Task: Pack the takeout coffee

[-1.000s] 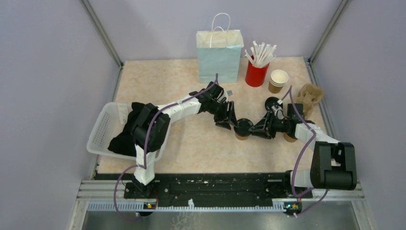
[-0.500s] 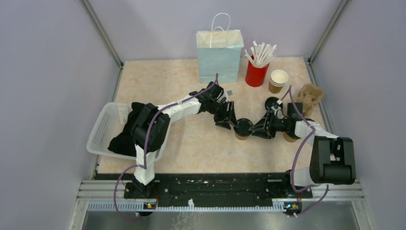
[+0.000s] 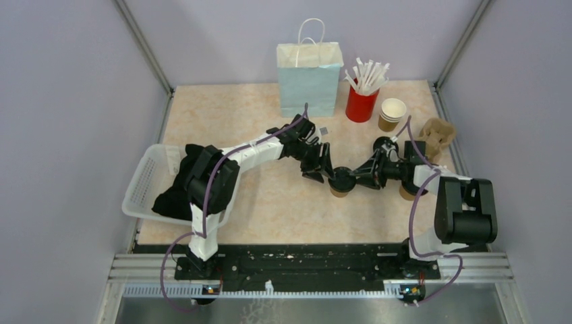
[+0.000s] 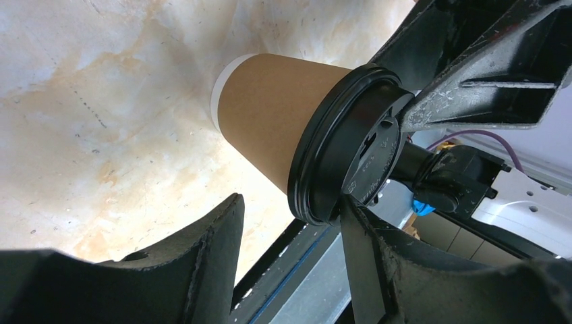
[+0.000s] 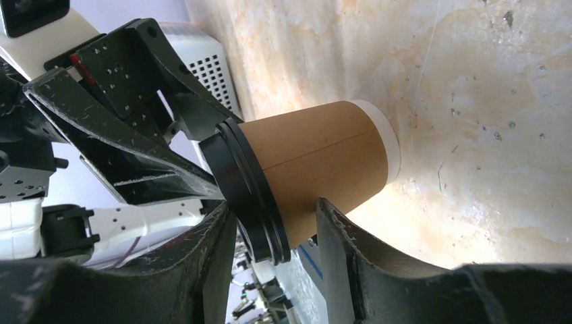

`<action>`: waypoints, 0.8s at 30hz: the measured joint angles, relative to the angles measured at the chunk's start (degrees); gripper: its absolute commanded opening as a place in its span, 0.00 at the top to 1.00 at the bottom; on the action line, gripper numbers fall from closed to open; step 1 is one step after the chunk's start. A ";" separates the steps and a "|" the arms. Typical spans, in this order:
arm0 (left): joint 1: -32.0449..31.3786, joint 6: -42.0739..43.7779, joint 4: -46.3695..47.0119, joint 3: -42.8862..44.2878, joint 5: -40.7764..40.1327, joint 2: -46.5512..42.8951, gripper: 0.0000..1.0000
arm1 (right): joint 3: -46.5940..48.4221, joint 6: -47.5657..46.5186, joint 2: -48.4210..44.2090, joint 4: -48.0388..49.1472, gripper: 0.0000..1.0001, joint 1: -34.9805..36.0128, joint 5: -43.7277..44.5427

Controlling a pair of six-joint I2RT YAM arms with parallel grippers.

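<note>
At the far left a white basket (image 3: 138, 177) held a black cloth (image 3: 168, 201). The left arm reached from there toward the table's middle. Behind it, at the back wall, a blue bag (image 3: 309, 77) stood upright.

The left gripper (image 3: 324, 172) was partly open. One finger (image 4: 202, 263) stood clear of the cup (image 3: 341, 182). The other finger's (image 4: 378, 270) tip was right at the rim of the black lid (image 4: 351, 148).

The cup itself stood upright on the table's middle, lid on, between the two grippers and well apart from the bag.

The right gripper (image 3: 359, 178) met it from the other side. Its two fingers (image 5: 344, 263) stood apart, with the lid's rim and the top of the brown wall between them. Whether they actually pinched the cup could not be told.

Further right, near the back, a red cup (image 3: 361, 106) held white straws (image 3: 367, 73). Just beside it stood a stack of open cups (image 3: 392, 111). A second lidded cup (image 3: 384, 144) sat near the right arm, and a cardboard carrier (image 3: 437, 133) lay by the right wall.
</note>
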 measured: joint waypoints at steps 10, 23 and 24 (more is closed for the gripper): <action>0.00 0.13 -0.09 0.11 -0.39 0.00 0.40 | -1.42 -1.14 -2.01 -0.81 0.38 -0.48 0.00; -0.15 0.13 -0.13 0.13 -0.48 0.00 0.41 | -5.70 -2.03 -4.79 -3.45 0.55 3.04 -0.42; -0.15 0.09 -0.07 0.11 -0.55 0.00 0.41 | -5.40 -2.12 -3.76 -3.15 0.54 2.75 -1.42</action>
